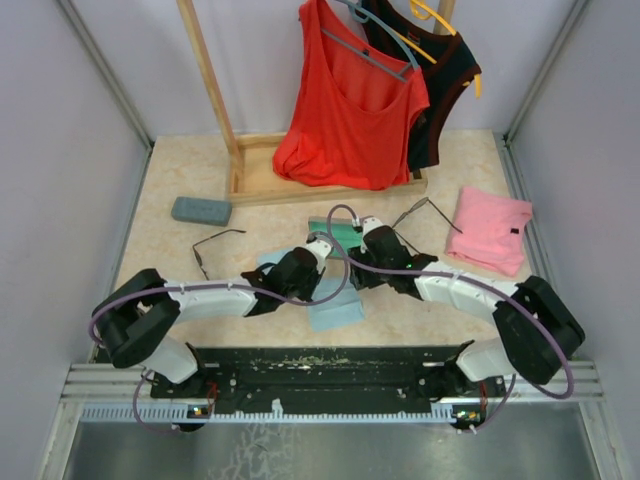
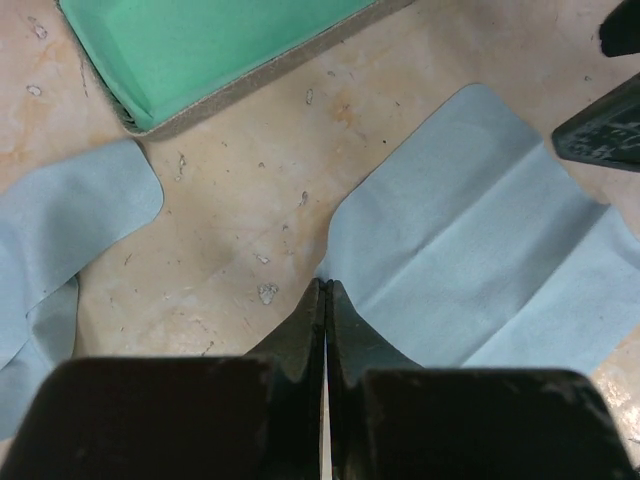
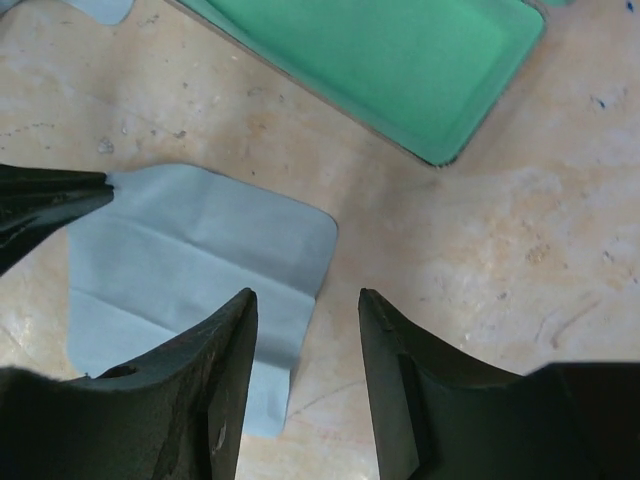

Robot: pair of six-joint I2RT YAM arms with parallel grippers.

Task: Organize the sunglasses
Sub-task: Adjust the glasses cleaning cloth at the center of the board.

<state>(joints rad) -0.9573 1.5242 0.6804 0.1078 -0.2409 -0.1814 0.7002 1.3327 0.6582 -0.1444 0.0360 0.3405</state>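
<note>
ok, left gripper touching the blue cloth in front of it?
Touching. Left wrist view: the left gripper, shut, meets the corner of the blue cloth; right wrist view shows its tip on that corner.

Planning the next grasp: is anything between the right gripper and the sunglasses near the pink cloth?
Nothing visible. The right gripper hangs open near the green case; those sunglasses lie on bare table just to its right.

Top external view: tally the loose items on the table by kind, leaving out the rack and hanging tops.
sunglasses: 2
glasses case: 2
light blue cloth: 2
pink folded garment: 1
Total: 7
</note>
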